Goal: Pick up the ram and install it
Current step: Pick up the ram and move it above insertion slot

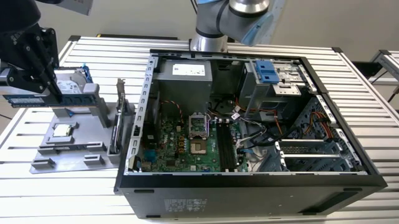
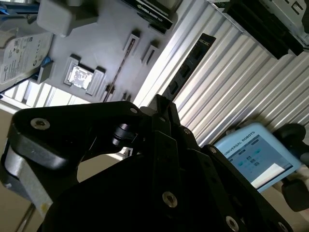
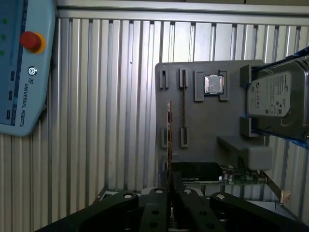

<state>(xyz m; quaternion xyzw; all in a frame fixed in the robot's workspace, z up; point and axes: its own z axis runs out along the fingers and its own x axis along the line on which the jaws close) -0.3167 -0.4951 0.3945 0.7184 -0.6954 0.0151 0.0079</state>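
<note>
Pincer (image 1: 55, 95) closed on the ram (image 1: 78, 100), its black fingers gripping the long dark stick near its middle so that it hangs level, with the white label facing out. It is held in the air on the exterior view's left, well apart from the open computer case (image 1: 249, 179), with both ends of the stick jutting past the fingers.

Below the stick, the grey fixture tray (image 1: 68, 149) rests on the slatted aluminium table (image 1: 62, 196). A processor chip (image 1: 62, 130) lies flat in a tray pocket, a hard drive (image 1: 70, 85) in a blue frame lies flat behind the stick, and an expansion card (image 1: 121, 105) stands upright between tray and case.

In the first wrist view the ram (image 3: 168, 135) shows edge-on, rising from between the fingertips of the pincer (image 3: 169, 181) along the tray's (image 3: 203, 125) border, just beside a narrow slot. In the second wrist view the ram (image 2: 190, 65) reaches out from the pincer (image 2: 161, 104) across the table slats (image 2: 241, 82), beside the tray (image 2: 106, 38). A teach pendant (image 2: 256, 154) lies nearby.

The case lies on its side with the motherboard (image 1: 181, 144) exposed, and the robot arm (image 1: 237, 18) rises behind it.
</note>
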